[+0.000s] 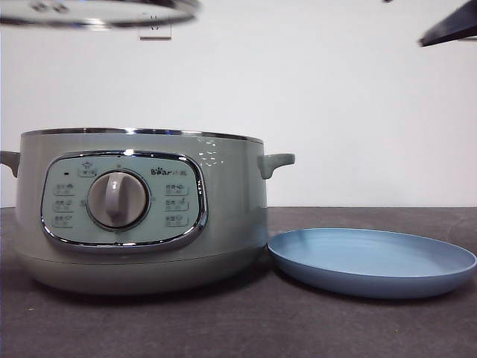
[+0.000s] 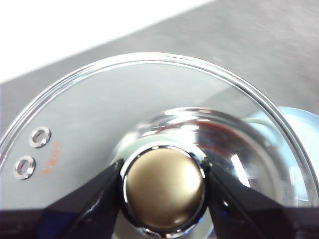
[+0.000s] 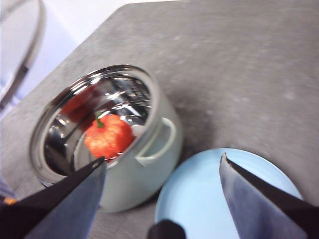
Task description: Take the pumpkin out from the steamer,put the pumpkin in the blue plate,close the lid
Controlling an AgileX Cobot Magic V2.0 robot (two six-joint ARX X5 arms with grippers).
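One steamer (image 1: 141, 212), uncovered, on dark table (image 1: 238, 328); blue plate (image 1: 373, 261) just beside it; lid (image 1: 97, 13) aloft at upper corner. Left wrist view: left gripper (image 2: 163, 186) clamped on lid (image 2: 99, 114) knob (image 2: 163, 186). Right wrist view: right gripper (image 3: 162, 169) spread wide, holding nothing, above steamer (image 3: 144, 169) and plate (image 3: 199, 194); pumpkin (image 3: 108, 136) sits inside the pot.

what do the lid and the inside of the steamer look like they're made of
The lid looks like clear glass with a shiny metal rim: the table shows through it. Its knob, in the left gripper, looks glossy with a chrome collar. The steamer seems lined with polished steel, which mirrors the pumpkin.
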